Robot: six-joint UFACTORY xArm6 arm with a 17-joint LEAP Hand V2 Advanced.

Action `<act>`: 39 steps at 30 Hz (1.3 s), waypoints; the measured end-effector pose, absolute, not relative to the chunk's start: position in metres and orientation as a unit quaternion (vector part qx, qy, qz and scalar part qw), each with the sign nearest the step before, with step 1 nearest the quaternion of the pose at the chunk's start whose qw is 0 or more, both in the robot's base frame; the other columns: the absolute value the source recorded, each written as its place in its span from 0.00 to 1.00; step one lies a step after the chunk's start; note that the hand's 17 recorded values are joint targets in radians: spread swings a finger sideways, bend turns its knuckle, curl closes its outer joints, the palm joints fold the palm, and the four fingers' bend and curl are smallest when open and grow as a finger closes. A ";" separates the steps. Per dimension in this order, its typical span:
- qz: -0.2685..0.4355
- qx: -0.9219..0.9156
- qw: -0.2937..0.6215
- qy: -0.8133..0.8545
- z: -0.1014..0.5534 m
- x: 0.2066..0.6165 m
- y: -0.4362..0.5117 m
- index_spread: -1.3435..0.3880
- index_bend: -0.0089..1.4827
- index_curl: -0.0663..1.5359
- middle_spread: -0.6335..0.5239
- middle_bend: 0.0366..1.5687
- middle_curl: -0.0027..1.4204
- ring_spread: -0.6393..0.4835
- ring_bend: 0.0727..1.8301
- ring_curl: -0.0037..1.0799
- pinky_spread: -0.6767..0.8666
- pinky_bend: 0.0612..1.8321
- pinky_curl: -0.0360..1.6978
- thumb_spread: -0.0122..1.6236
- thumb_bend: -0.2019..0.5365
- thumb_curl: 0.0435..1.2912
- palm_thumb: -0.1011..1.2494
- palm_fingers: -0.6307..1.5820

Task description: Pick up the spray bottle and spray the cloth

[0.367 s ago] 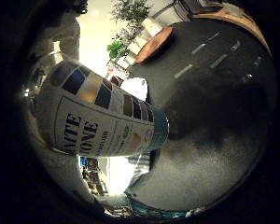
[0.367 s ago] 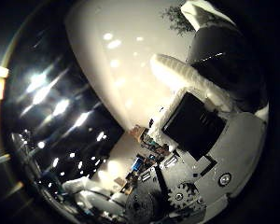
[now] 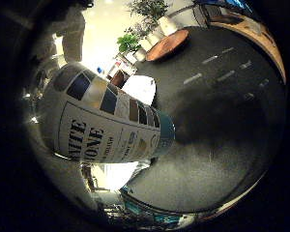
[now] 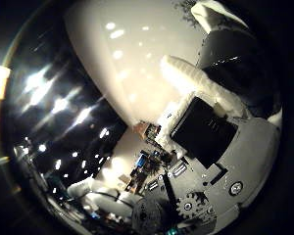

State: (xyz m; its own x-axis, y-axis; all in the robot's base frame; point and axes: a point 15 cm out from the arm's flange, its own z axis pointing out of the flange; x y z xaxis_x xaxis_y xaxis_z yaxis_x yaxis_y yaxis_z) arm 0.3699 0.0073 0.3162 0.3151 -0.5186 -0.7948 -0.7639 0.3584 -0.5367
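Below the palm, the little finger side view shows a dark grey tabletop (image 3: 222, 159) with a fine speckled texture and a few pale light streaks on its far part. A separate wooden desk stands past one edge of this surface. Beyond the tabletop stand a round wooden table (image 3: 166, 44), green potted plants (image 3: 135, 36) and a bright, pale floor (image 3: 106, 29).

The spray bottle (image 3: 106, 128) fills much of the little finger side view, so it sits close to the palm. Its body is white, with dark lettering, a band of blue, gold and brown squares, and a teal ring at the end nearest the tabletop. In the thumb side view the large smooth white surface is the room's wall, in the background.

White padded fingers (image 4: 186, 78) and a black panel of the hand show in front of the white surface of the wall. Whether the fingers are curled round the bottle cannot be determined from these views. Contact between the bottle's teal end and the tabletop cannot be confirmed either.

A wide stretch of bare tabletop lies beside the bottle, out towards the wooden desk. The cloth cannot be identified.
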 end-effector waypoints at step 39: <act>0.115 -0.718 0.445 0.523 0.459 0.390 0.054 0.62 0.69 0.57 0.42 0.85 0.48 0.42 0.82 0.52 0.30 0.58 0.70 0.61 0.25 0.55 0.82 0.81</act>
State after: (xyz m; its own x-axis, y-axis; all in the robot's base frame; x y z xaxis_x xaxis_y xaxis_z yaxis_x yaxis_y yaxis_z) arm 0.3897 0.0541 0.4593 0.4264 -0.6489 -0.6301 -0.8530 -0.0568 -0.5187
